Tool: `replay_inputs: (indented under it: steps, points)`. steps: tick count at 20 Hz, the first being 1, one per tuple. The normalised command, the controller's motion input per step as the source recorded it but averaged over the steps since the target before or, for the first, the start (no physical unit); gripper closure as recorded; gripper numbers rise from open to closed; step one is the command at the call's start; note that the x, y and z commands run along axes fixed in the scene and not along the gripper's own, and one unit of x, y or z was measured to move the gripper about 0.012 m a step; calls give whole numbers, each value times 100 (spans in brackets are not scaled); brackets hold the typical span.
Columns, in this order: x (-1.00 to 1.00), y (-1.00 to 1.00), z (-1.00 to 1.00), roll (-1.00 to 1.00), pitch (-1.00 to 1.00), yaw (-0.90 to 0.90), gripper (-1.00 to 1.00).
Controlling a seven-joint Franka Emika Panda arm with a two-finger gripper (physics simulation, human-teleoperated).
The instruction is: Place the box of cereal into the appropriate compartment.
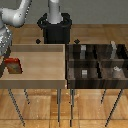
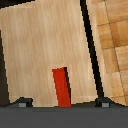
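Note:
The box of cereal (image 1: 12, 65) is dark red with an orange-brown front. It stands at the exterior view's left end of the light-wood tray (image 1: 40, 62). In the wrist view the box (image 2: 61, 87) shows as a narrow red strip. It lies between my two fingertips (image 2: 22, 103), clear of both. My gripper (image 1: 5, 54) (image 2: 63, 103) hangs open well above the box. The divided dark bin (image 1: 97, 61) with four brown-walled compartments stands on the exterior view's right. I cannot tell which compartment is the appropriate one.
Small grey blocks (image 1: 84, 73) (image 1: 116, 71) sit in the dark bin's cells, and others stand in its back cells (image 1: 82, 49). The robot's black base (image 1: 56, 27) stands behind the two bins. Both bins rest on thin metal legs over a wooden floor.

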Motion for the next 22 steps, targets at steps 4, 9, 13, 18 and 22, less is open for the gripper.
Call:
replay_inputs:
  steps: [4,9,13,18,22]
  points:
    - [-25,0,0,0,0,0,-100]
    - [0,0,-80,0,0,0,-100]
    - [0,0,-100,0,0,0,-100]
    - [0,0,-80,0,0,0,-100]
    - [0,0,0,0,0,0,100]
